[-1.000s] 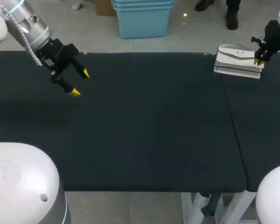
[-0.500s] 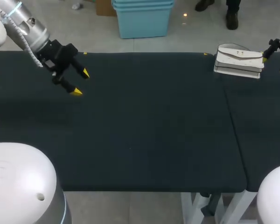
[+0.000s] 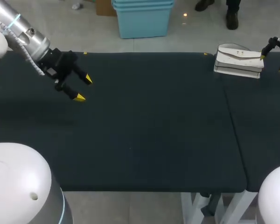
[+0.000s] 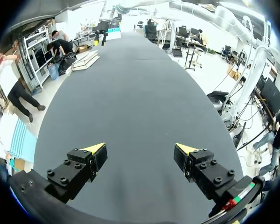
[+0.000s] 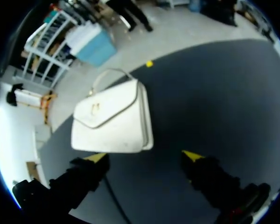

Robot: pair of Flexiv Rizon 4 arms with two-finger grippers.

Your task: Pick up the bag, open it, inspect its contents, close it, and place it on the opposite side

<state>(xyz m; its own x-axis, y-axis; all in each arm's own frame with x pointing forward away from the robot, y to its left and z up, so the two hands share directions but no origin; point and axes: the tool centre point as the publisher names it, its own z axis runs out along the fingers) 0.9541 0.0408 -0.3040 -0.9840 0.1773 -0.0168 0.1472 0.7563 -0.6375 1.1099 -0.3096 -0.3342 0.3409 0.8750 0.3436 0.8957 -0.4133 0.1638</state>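
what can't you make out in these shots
The handbag: its contents, hidden in every view by the shut flap.
The handbag's underside: hidden in every view, as it lies flat on the table.
The right gripper: its arm is cut off by the head view's right edge.
Left wrist view: the handbag is too small for detail.

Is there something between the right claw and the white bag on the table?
Nothing visible does. The bag lies flat just ahead of the open right claw, and only bare dark table shows between them.

Right end effector (image 3: 273, 63) is largely cut off by the head view's edge, showing little beyond its yellow tips
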